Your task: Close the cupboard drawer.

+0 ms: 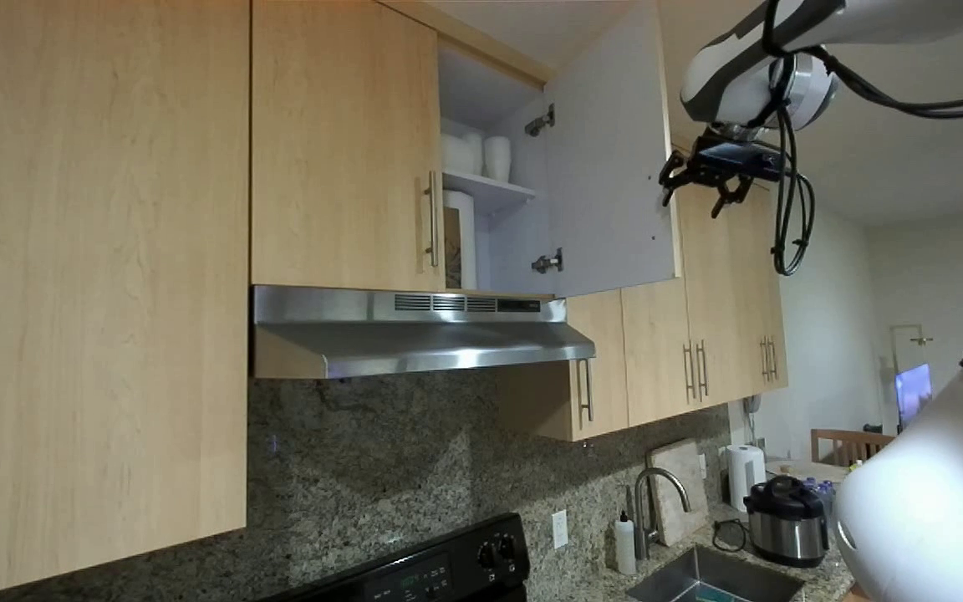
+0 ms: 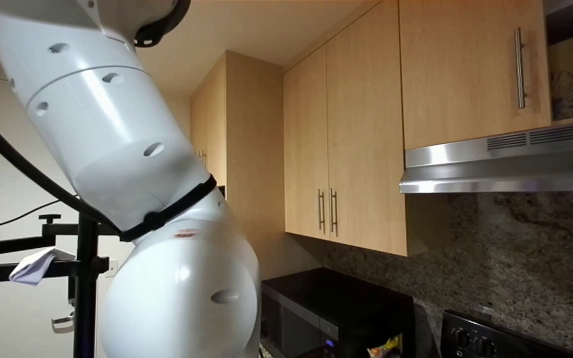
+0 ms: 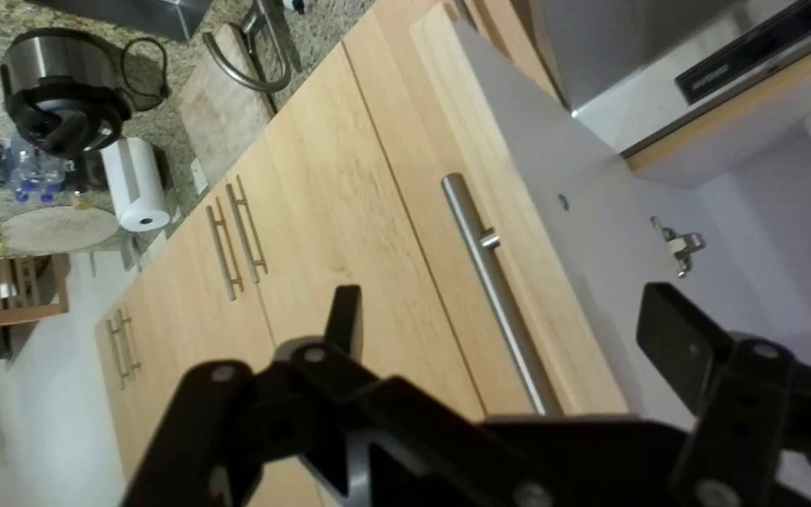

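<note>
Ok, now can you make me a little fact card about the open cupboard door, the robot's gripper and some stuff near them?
Cupboard door: open, white inside face showing
Handle: slim silver bar on the door's wooden outer face
Gripper: open, holding nothing, near the door's free edge; can't tell if it touches
Shelf: white, with white containers on it
Range hood: steel, lower than the shelf
Cooker: black lid, near the sink
Job left: shutting the door
</note>
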`<state>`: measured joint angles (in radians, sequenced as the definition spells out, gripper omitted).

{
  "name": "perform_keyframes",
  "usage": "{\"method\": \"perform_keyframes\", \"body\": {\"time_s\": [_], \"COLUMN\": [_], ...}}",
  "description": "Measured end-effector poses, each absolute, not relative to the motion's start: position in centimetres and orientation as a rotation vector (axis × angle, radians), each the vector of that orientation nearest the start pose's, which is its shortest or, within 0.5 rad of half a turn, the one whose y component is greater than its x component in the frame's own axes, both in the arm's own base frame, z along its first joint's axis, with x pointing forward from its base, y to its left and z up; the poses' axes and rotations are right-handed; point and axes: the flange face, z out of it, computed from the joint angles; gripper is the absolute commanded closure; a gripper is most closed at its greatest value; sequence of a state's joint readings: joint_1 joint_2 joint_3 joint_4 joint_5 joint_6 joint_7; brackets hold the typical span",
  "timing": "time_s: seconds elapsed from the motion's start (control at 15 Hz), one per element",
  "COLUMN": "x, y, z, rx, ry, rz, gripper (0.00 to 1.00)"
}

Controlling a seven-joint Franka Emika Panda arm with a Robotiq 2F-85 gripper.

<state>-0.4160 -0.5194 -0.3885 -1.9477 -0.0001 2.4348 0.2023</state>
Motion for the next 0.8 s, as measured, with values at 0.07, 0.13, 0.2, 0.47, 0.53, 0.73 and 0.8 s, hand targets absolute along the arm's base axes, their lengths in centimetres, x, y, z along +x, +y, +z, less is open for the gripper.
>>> {"method": "perform_keyframes", "body": {"time_s": [0.07,0.13,0.2,0.47,0.53,0.73,0.8], "x": [25.5,25.1,24.6,23.2,23.4,24.9,25.6], "y": [-36.6,-37.1,-37.7,-39.5,-39.9,-40.8,-41.1], "z": [77.9,77.8,77.6,77.1,77.0,76.6,76.5], "rx": [-2.443,-2.421,-2.396,-2.279,-2.283,-2.307,-2.317], "ry": [1.515,1.592,1.672,1.899,1.911,1.917,1.915], "rz": [-1.538,-1.537,-1.531,-1.505,-1.489,-1.463,-1.456], "gripper": [0.00,0.00,0.00,0.00,0.00,0.00,0.00]}}
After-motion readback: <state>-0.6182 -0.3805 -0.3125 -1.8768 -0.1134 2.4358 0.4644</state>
